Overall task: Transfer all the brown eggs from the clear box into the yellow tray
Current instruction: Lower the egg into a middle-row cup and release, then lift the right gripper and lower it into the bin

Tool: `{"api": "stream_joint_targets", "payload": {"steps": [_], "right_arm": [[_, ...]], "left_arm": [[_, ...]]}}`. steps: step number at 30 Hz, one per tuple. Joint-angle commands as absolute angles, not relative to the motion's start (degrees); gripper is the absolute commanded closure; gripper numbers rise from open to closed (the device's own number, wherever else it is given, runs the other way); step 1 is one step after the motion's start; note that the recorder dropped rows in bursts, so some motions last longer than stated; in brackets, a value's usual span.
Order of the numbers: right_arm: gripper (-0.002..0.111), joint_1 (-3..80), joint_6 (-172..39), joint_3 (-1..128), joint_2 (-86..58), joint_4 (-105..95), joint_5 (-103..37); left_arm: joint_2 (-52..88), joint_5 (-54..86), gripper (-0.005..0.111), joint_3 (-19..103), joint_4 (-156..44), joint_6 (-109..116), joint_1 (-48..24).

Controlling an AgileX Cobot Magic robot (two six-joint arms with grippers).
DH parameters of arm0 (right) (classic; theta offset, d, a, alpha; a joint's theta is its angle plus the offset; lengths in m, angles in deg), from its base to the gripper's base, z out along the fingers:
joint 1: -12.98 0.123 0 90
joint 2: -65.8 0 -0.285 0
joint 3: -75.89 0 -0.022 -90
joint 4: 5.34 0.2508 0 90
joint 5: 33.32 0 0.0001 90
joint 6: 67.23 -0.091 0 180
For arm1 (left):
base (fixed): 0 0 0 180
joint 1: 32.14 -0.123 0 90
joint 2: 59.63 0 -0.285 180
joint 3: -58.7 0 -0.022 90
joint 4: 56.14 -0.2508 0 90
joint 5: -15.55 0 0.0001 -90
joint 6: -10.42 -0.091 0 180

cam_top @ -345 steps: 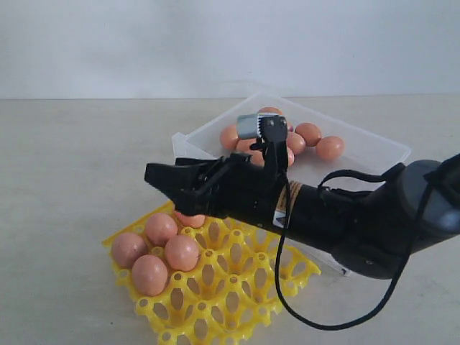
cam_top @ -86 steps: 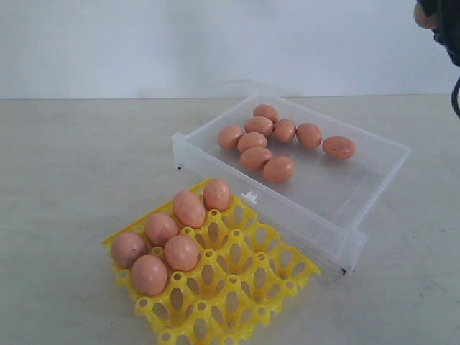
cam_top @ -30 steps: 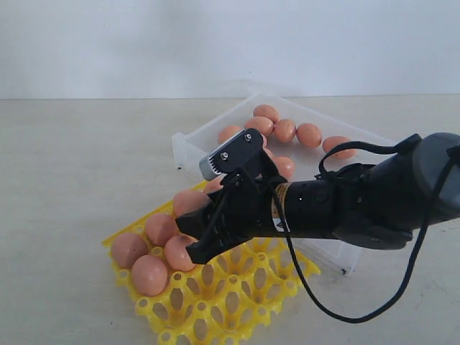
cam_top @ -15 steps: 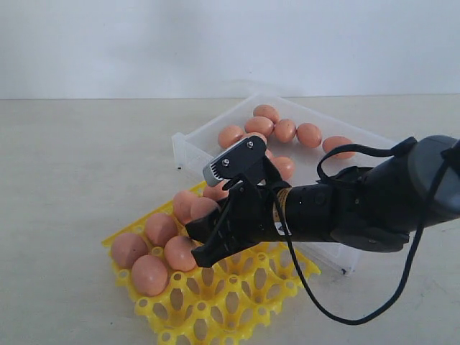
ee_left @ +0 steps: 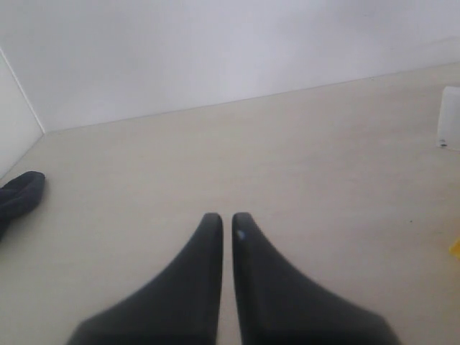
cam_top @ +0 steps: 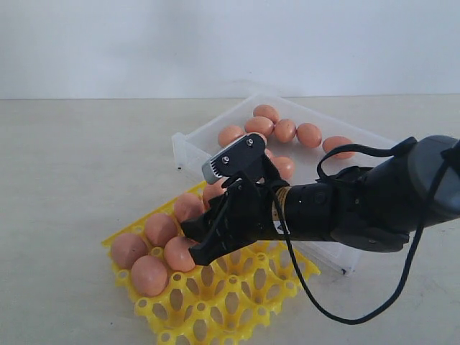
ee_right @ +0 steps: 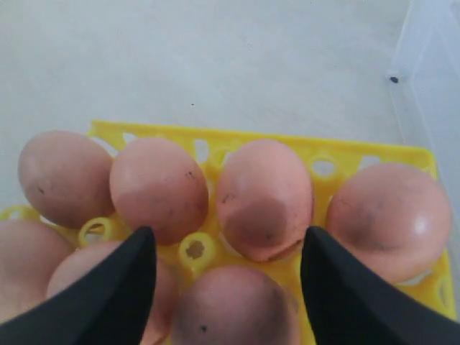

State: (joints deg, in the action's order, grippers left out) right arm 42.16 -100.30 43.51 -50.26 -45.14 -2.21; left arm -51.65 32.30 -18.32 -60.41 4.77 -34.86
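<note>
The yellow tray [cam_top: 237, 302] lies at the front left and holds several brown eggs [cam_top: 149, 274]. My right gripper [cam_top: 198, 241] reaches across and hovers low over the tray's egg rows. In the right wrist view the right gripper [ee_right: 226, 237] is open. One brown egg [ee_right: 237, 309] sits in a cup of the tray [ee_right: 287, 147] between the fingers, with a small gap on each side. Several more brown eggs [cam_top: 309, 134] lie in the clear box [cam_top: 183, 147] behind. My left gripper [ee_left: 227, 215] is shut and empty over bare table.
The right arm's black body and cable [cam_top: 359, 208] lie across the clear box's front wall. A dark object [ee_left: 18, 198] shows at the edge of the left wrist view, and a corner of the clear box [ee_left: 449, 126] at the opposite edge.
The right gripper came down with an egg onto the tray. Its jaws are as wide as before, and the egg now rests in a cup.
</note>
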Motion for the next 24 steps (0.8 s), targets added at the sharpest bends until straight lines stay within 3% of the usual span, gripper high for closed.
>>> {"api": "stream_joint_targets", "payload": {"steps": [1, 8, 15, 21, 24], "right_arm": [[0.055, 42.1, -100.2, 43.4, -49.9, -44.8, -0.5], [0.055, 42.1, -96.1, 43.4, -43.4, -38.7, 0.4], [0.056, 42.1, -73.0, 43.5, -34.2, -11.5, -4.4], [0.056, 36.7, -33.1, 52.2, -32.4, 29.5, -31.2], [0.056, 30.0, -29.6, 58.4, -34.3, 36.3, -44.4]], "left_arm": [[-51.8, 32.3, 0.103, -18.5, -60.5, 5.0, -34.9], [-51.8, 32.3, 0.103, -18.5, -60.5, 5.0, -34.9], [-51.8, 32.3, 0.103, -18.5, -60.5, 5.0, -34.9], [-51.8, 32.3, 0.103, -18.5, -60.5, 5.0, -34.9], [-51.8, 32.3, 0.103, -18.5, -60.5, 5.0, -34.9]]}}
